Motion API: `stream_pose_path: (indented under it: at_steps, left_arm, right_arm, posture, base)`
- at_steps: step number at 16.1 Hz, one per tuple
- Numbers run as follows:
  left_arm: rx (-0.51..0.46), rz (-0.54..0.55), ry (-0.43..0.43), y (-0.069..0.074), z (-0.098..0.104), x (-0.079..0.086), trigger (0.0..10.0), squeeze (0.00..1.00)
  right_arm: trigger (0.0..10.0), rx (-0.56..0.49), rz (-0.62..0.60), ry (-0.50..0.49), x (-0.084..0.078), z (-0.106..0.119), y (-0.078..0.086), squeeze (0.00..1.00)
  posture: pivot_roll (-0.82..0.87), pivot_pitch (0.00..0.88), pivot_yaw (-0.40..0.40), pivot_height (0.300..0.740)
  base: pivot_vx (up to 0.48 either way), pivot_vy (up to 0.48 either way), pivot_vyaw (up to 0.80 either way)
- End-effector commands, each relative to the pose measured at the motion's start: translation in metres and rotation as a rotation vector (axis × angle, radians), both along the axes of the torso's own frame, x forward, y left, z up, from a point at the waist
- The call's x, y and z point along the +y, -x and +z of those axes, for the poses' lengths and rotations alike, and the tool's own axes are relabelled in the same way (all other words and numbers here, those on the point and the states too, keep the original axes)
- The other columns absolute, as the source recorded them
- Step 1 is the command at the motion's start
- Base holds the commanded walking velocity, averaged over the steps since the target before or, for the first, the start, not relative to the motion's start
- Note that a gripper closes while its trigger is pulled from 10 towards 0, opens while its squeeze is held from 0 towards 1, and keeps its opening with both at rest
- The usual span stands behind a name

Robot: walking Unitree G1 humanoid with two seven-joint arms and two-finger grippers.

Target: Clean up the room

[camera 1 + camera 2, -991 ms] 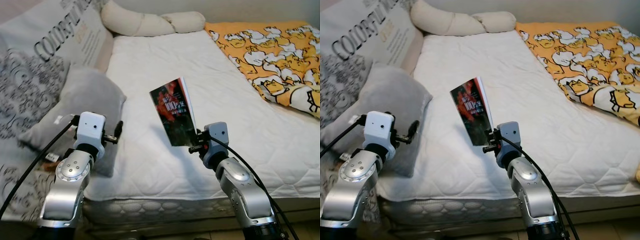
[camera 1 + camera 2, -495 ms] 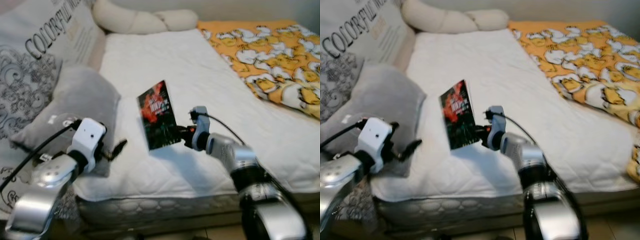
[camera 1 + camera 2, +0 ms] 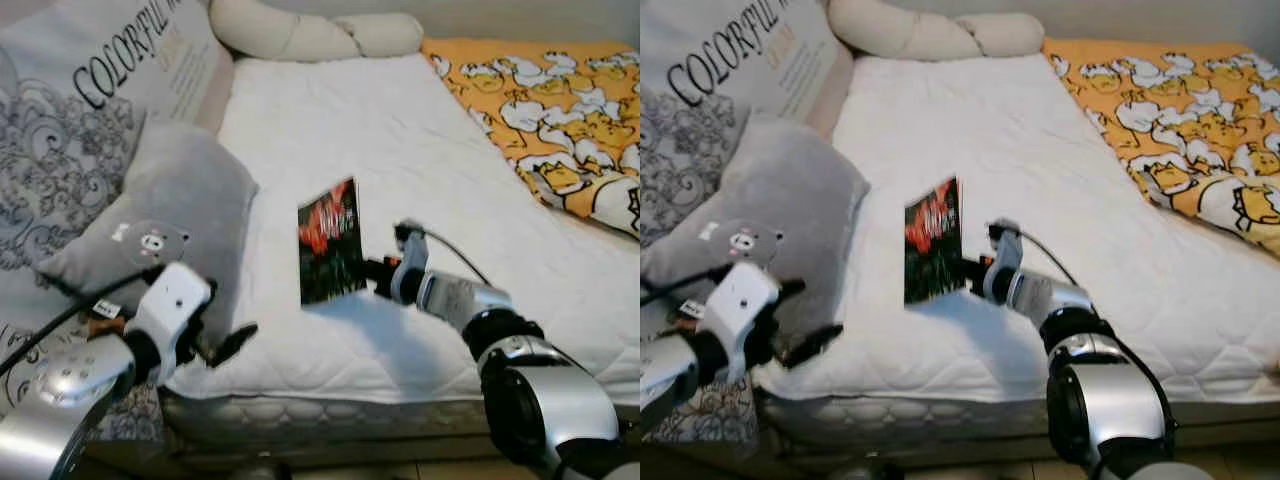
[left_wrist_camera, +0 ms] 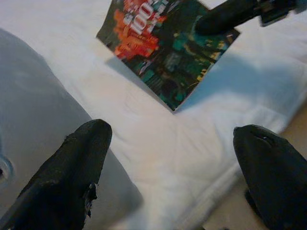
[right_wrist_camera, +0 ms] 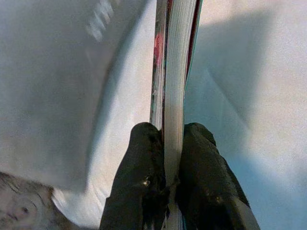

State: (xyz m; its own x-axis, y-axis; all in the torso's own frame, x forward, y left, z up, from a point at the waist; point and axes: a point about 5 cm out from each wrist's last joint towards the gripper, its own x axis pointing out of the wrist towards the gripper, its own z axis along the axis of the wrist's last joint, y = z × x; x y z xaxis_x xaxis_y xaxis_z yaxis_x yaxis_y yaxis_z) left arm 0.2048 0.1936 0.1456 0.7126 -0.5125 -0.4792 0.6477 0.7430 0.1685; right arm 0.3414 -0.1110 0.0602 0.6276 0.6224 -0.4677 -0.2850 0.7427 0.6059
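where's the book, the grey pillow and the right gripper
book (image 3: 329,240), left eye view, front cover
grey pillow (image 3: 190,210), left eye view, middle of its face
right gripper (image 5: 165,158), right wrist view, between fingertips clamping the book

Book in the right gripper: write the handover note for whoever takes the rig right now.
Right gripper: shut on the book, pinching its edge and holding it upright over the white mattress.
Left gripper: open, holding nothing, hovering by the mattress edge beside the grey pillow.
Done: book is grasped.
Left: the book is not yet put away; the orange duck blanket lies rumpled on the bed's right side.
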Motion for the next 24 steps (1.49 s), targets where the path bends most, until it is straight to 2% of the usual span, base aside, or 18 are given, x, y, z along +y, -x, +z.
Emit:
stream_pose_path:
  at_steps: [1,2,3,7,8,9,11,12,15,16,18,19,21,22,23,24]
  left_arm:
    - [0.004,-0.014,-0.003,0.003,0.005,0.0,10.0,0.0]
    - [0.018,-0.025,-0.006,0.007,0.005,0.0,10.0,0.0]
    - [0.041,-0.046,-0.011,0.012,0.005,-0.002,10.0,0.0]
    - [0.056,-0.045,-0.016,0.014,0.003,-0.005,10.0,0.0]
    - [0.063,-0.03,-0.025,0.014,0.0,-0.005,10.0,0.0]
    - [0.064,-0.024,-0.028,0.014,0.0,-0.005,10.0,0.0]
    - [0.068,-0.019,-0.026,0.014,-0.002,-0.005,10.0,0.0]
    - [0.076,-0.018,-0.025,0.014,-0.004,-0.007,10.0,0.0]
    - [0.087,-0.011,-0.011,0.01,-0.012,-0.011,10.0,0.0]
    - [0.048,0.069,0.044,0.003,-0.019,-0.011,10.0,0.0]
    - [-0.014,0.178,0.08,-0.006,-0.021,-0.01,10.0,0.0]
    - [-0.085,0.309,0.115,-0.015,-0.022,-0.009,10.0,0.0]
    - [-0.129,0.408,0.161,-0.022,-0.022,-0.01,10.0,0.0]
    - [-0.138,0.428,0.169,-0.023,-0.022,-0.011,10.0,0.0]
    - [-0.151,0.449,0.179,-0.025,-0.022,-0.013,10.0,0.0]
    - [-0.151,0.449,0.179,-0.025,-0.022,-0.013,10.0,0.0]
  right_arm:
    - [10.0,-0.032,0.011,0.02,0.004,0.006,-0.005,0.4]
    - [10.0,-0.018,0.009,0.049,0.005,0.002,-0.003,0.66]
    - [10.0,-0.005,-0.031,0.144,0.001,-0.009,0.001,1.0]
    - [10.0,-0.013,-0.124,0.208,-0.009,-0.012,-0.001,1.0]
    - [10.0,-0.055,-0.156,0.288,-0.017,-0.012,-0.004,1.0]
    - [10.0,-0.069,-0.161,0.325,-0.02,-0.012,-0.004,1.0]
    - [10.0,-0.072,-0.169,0.333,-0.025,-0.012,-0.004,1.0]
    - [10.0,-0.066,-0.174,0.333,-0.03,-0.015,-0.002,1.0]
    - [10.0,-0.064,-0.131,0.363,-0.036,-0.027,0.008,1.0]
    - [10.0,-0.109,-0.142,0.346,-0.04,-0.027,0.009,1.0]
    - [10.0,-0.148,-0.18,0.324,-0.045,-0.025,0.008,1.0]
    - [10.0,-0.218,-0.228,0.346,-0.057,-0.021,0.009,1.0]
    - [10.0,-0.292,-0.301,0.362,-0.07,-0.015,0.012,1.0]
    - [10.0,-0.325,-0.324,0.342,-0.071,-0.009,0.014,1.0]
    - [10.0,-0.401,-0.325,0.376,-0.075,-0.001,0.026,1.0]
    - [10.0,-0.401,-0.325,0.376,-0.075,-0.001,0.026,1.0]
  posture:
    - [0.18,0.012,0.012,0.74]
    - [0.18,0.024,0.014,0.74]
    - [0.2,0.042,0.02,0.74]
    - [0.2,0.047,0.022,0.74]
    - [0.19,0.041,0.023,0.74]
    - [0.19,0.041,0.023,0.74]
    - [0.19,0.029,0.025,0.74]
    - [0.17,0.0,0.03,0.74]
    - [0.14,0.0,0.036,0.74]
    - [0.12,0.0,0.023,0.74]
    - [0.11,0.0,0.013,0.74]
    - [0.08,0.0,0.006,0.74]
    - [0.07,0.0,0.008,0.74]
    - [0.05,0.0,0.014,0.74]
    - [0.02,0.0,0.02,0.74]
    - [0.02,0.0,0.02,0.74]
  base:
    - [0.0,0.0,0.0]
    - [0.0,0.0,0.0]
    - [0.0,0.0,0.0]
    - [0.0,0.0,0.0]
    - [0.0,0.0,0.0]
    - [0.0,0.0,0.0]
    - [0.0,0.0,0.0]
    - [0.0,0.0,0.0]
    - [0.0,0.0,0.0]
    - [0.0,0.0,0.0]
    - [0.0,0.0,0.0]
    - [0.0,0.0,0.0]
    - [0.0,0.0,0.0]
    - [0.0,-0.255,0.0]
    - [0.0,-0.326,0.0]
    - [0.0,-0.326,0.0]
